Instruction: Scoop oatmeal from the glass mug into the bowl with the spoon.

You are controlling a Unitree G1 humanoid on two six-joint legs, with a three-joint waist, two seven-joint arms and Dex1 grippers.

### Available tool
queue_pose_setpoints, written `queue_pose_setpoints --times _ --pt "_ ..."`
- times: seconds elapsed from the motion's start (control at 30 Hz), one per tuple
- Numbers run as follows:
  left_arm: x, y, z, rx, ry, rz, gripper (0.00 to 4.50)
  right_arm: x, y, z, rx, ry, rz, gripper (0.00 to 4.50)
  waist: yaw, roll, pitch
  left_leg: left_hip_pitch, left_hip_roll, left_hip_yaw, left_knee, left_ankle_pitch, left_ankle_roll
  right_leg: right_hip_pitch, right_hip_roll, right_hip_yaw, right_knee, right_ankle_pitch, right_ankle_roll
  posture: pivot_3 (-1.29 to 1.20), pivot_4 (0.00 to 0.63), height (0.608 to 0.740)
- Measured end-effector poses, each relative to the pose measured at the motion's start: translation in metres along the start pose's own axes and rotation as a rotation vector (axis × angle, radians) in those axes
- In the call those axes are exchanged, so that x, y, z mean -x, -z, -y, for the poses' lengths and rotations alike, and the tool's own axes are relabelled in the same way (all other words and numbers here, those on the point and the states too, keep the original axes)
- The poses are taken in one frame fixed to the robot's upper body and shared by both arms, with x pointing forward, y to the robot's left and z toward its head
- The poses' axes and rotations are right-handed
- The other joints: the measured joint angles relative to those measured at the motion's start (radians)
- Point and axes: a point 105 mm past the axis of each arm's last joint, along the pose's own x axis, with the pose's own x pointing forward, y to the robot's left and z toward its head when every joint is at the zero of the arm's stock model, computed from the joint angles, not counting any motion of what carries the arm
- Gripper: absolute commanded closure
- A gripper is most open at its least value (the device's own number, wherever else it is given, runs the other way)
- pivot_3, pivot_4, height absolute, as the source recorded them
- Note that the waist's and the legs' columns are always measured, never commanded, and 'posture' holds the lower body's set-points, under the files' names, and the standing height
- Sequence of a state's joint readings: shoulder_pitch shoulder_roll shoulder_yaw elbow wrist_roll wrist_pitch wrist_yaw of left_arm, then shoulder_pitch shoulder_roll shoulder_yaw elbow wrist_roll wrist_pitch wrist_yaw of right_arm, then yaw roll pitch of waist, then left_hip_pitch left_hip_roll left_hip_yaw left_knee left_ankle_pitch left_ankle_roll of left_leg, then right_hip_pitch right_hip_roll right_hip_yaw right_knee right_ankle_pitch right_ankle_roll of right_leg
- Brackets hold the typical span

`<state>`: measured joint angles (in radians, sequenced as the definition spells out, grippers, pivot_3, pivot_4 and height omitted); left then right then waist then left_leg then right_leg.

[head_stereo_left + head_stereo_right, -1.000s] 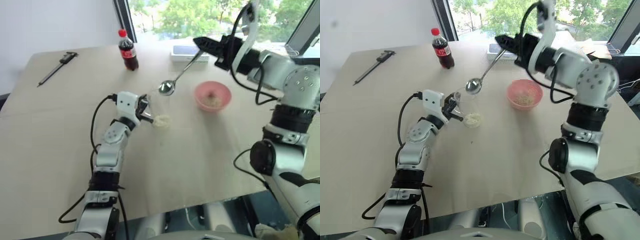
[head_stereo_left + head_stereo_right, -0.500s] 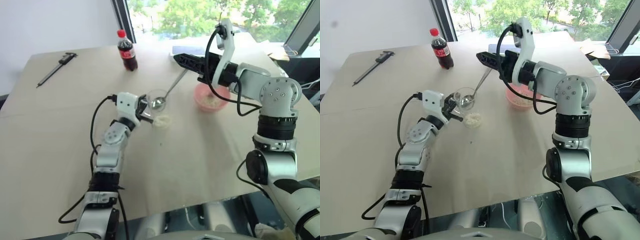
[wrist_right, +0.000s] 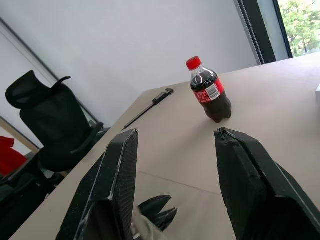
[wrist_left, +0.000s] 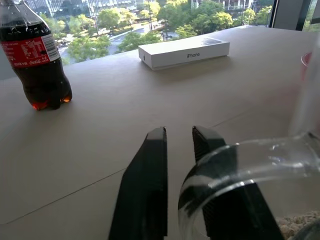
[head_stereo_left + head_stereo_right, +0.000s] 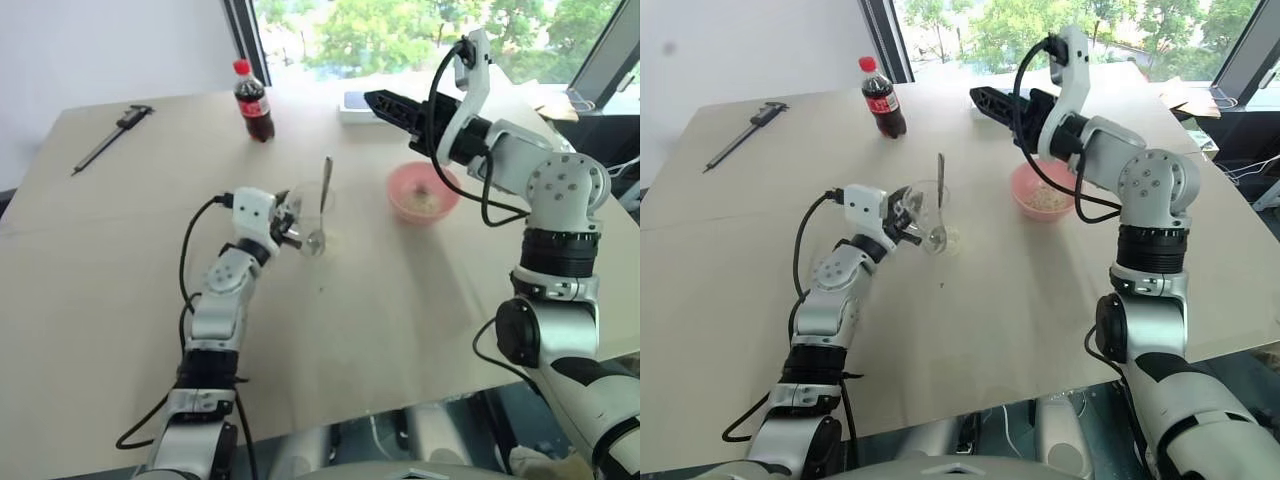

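Far to my left on the table (image 5: 100, 300) lies a dark caliper-like tool (image 5: 112, 135), and further in stands a cola bottle (image 5: 256, 102), both well apart from my work.

My left gripper (image 4: 179, 136) sits low over the table beside the glass mug (image 5: 308, 218). Its two fingers (image 4: 149, 180) stand a narrow gap apart with the mug's handle between them; the handle curves around one finger, and I cannot tell whether it touches. The mug stands near the middle of the table with the spoon (image 5: 322, 198) propped inside it, handle pointing up and away from me, held by neither of my grippers. A little oatmeal (image 4: 300, 225) lies at the mug's bottom.

Right of the mug, apart from it, sits the pink bowl (image 5: 425, 192) with pale flakes inside. Beyond it lies a white box (image 4: 183, 50).

My right gripper (image 3: 175, 145) hangs raised above the table behind the bowl, pointing towards the bottle, its jaws partly open and empty.
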<state>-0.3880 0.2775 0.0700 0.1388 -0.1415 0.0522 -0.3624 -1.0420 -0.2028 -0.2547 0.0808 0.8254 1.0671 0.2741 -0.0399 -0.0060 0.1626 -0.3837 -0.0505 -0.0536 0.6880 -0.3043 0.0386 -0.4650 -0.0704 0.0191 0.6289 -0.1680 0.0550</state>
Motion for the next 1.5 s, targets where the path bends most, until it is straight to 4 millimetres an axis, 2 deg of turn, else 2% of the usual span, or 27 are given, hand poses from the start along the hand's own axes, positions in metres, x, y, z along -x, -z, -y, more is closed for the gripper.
queue_pose_setpoints --times 0.33,0.53,0.67,0.8,0.93,1.0,1.1,1.13,1.23,1.3,1.33,1.37,1.43,1.47,1.5 --pt "0.004 0.002 0.000 -0.002 -0.002 -0.007 2.74 0.001 -0.001 0.003 -0.007 0.015 0.010 2.05 0.000 0.000 0.000 0.000 0.000 0.000 0.000 0.000 0.000 0.000 0.000 0.000 0.000 0.000 0.000 0.00 0.150 0.740" --pt "0.018 -0.004 0.002 -0.008 0.001 -0.003 2.74 0.002 -0.005 0.006 0.014 0.032 0.024 2.05 0.000 0.000 0.000 0.000 0.000 0.000 0.000 0.000 0.000 0.000 0.000 0.000 0.000 0.000 0.000 0.00 0.150 0.740" --pt "0.034 -0.002 0.002 -0.014 0.000 -0.029 2.74 0.011 -0.016 0.018 0.082 0.082 0.079 2.05 0.001 0.000 0.000 0.000 0.000 0.000 0.000 0.000 0.000 0.000 0.000 0.000 -0.001 0.000 0.000 0.00 0.150 0.740" --pt "0.057 -0.005 -0.001 -0.002 -0.009 -0.046 2.74 0.024 -0.011 0.033 0.079 0.113 0.099 2.05 0.000 0.000 0.000 0.000 0.001 0.000 -0.001 0.000 0.000 0.000 0.000 0.000 -0.001 0.000 0.000 0.00 0.150 0.740" --pt "0.091 -0.013 -0.009 -0.024 -0.009 -0.079 2.74 0.058 -0.004 0.054 0.113 0.158 0.114 2.05 0.006 0.000 0.000 -0.001 0.001 0.000 -0.001 0.000 0.000 0.000 0.000 0.000 -0.003 0.000 0.000 0.00 0.150 0.740" --pt "0.105 -0.015 -0.008 -0.006 -0.006 -0.089 2.74 0.075 0.006 0.060 0.136 0.169 0.091 2.05 0.008 0.000 0.000 0.000 0.001 0.000 -0.001 -0.001 0.001 0.001 0.000 0.000 -0.003 0.000 0.000 0.00 0.150 0.740" --pt "0.135 0.004 -0.007 0.012 -0.009 -0.183 2.74 0.110 0.042 0.069 0.138 0.177 -0.006 2.05 0.012 0.000 0.000 0.001 0.001 0.001 -0.001 -0.001 0.002 0.002 0.000 0.000 -0.003 0.000 0.000 0.00 0.150 0.740" --pt "0.141 0.008 -0.007 0.012 -0.010 -0.205 2.48 0.118 0.051 0.070 0.137 0.179 -0.033 2.05 0.014 0.000 0.000 0.001 0.001 0.001 -0.001 -0.002 0.004 0.002 0.000 0.000 -0.003 0.000 0.000 0.00 0.150 0.740" --pt "0.167 0.025 0.000 0.038 -0.004 -0.280 1.70 0.156 0.101 0.066 0.215 0.180 -0.196 1.36 0.023 0.000 0.000 0.004 0.002 0.001 -0.001 -0.004 0.006 0.006 0.001 0.000 -0.004 -0.001 0.000 0.00 0.150 0.740" --pt "0.173 0.029 0.003 0.056 -0.006 -0.293 0.73 0.166 0.117 0.063 0.244 0.163 -0.247 0.41 0.026 0.000 0.000 0.007 0.002 0.001 -0.001 -0.004 0.007 0.009 0.001 -0.001 -0.005 -0.001 0.000 0.00 0.150 0.740" --pt "0.180 0.033 0.006 0.076 -0.004 -0.310 0.24 0.175 0.135 0.058 0.266 0.131 -0.297 0.02 0.026 0.000 0.000 0.010 0.002 0.002 -0.001 -0.005 0.007 0.014 0.001 -0.001 -0.006 -0.001 0.001 0.00 0.150 0.740" --pt "0.181 0.034 0.008 0.080 -0.003 -0.315 0.10 0.176 0.138 0.057 0.268 0.126 -0.305 0.00 0.026 0.000 0.001 0.012 0.002 0.002 -0.001 -0.005 0.008 0.016 0.001 -0.001 -0.006 -0.001 0.001 0.00 0.150 0.740" --pt "0.185 0.035 0.014 0.082 0.012 -0.326 0.10 0.182 0.148 0.054 0.304 0.102 -0.323 0.00 0.026 -0.002 0.002 0.020 0.002 0.003 -0.001 -0.005 0.008 0.023 0.001 0.000 -0.007 -0.005 0.001 0.00 0.150 0.740" --pt "0.189 0.037 0.026 0.067 0.044 -0.341 0.10 0.188 0.154 0.055 0.398 0.092 -0.331 0.00 0.026 -0.004 0.003 0.028 0.003 0.003 -0.001 -0.005 0.009 0.032 0.001 0.000 -0.009 -0.008 0.003 0.00 0.150 0.740" --pt "0.192 0.039 0.028 0.060 0.046 -0.354 0.10 0.191 0.156 0.059 0.437 0.099 -0.326 0.00 0.025 -0.006 0.004 0.032 0.004 0.004 -0.001 -0.005 0.008 0.035 0.002 0.000 -0.009 -0.008 0.003 0.00 0.150 0.740"
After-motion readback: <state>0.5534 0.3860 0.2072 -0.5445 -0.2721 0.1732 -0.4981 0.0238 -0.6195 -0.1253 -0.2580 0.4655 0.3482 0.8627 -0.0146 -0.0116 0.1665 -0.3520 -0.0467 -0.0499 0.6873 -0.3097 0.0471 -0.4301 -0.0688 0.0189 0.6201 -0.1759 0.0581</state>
